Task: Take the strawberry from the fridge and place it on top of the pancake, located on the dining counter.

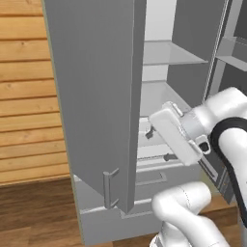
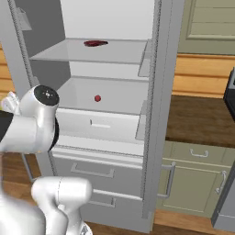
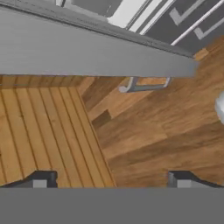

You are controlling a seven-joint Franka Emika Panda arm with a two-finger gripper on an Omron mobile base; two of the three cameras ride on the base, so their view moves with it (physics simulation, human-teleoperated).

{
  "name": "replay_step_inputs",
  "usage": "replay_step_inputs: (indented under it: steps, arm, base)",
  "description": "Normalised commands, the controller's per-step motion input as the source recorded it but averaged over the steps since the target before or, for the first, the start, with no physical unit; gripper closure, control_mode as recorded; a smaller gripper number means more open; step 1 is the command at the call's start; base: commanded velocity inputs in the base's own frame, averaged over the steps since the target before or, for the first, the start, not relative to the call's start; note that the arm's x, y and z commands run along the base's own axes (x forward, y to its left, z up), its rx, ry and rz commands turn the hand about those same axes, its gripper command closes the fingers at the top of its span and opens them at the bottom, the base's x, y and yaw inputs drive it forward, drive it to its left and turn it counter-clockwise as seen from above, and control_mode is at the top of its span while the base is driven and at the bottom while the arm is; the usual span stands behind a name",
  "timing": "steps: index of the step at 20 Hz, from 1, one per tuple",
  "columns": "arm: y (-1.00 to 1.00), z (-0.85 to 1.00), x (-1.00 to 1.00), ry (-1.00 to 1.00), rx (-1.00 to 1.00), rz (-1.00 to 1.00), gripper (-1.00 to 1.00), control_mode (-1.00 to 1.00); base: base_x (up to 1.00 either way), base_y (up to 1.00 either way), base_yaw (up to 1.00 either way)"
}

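I see a horizontal wood-plank wall (image 1: pixel 24 96) on the left in the left base view, light tan boards. Floor (image 1: pixel 34 212) is darker brown wood planking; hand view shows the same floor (image 3: pixel 153 131) meeting the plank wall (image 3: pixel 39 127). In the right base view: pale green cabinets (image 2: pixel 195 183) with bar handles under a dark brown worktop (image 2: pixel 197 119), wood-plank backsplash above, a paneled upper cabinet (image 2: pixel 211 23) at top right. Dark appliance edge (image 2: pixel 229 96) at far right. Lighting flat, even.

Arm raised, bent; gripper (image 3: pixel 109 179) empty, fingertips spread wide.
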Motion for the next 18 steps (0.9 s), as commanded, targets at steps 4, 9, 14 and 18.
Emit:
replay_step_inputs:
  steps: [4, 9, 14, 18]
  arm:
    - [-0.81, 0.18, 0.19, 0.00, 0.58, 0.00, -1.00, -1.00]
    - [-0.50, 0.05, 0.87, 0.05, 0.34, 0.00, -1.00, -1.00]
    - [-0.10, 0.00, 1.00, 0.02, 0.20, 0.00, -1.00, -1.00]
    - [0.25, 0.00, 1.00, 0.00, 0.02, 0.00, -1.00, -1.00]
  base:
    - [0.00, 0.00, 0.00]
    - [0.00, 0.00, 0.00]
    - [0.00, 0.00, 0.00]
    - [0.00, 0.00, 0.00]
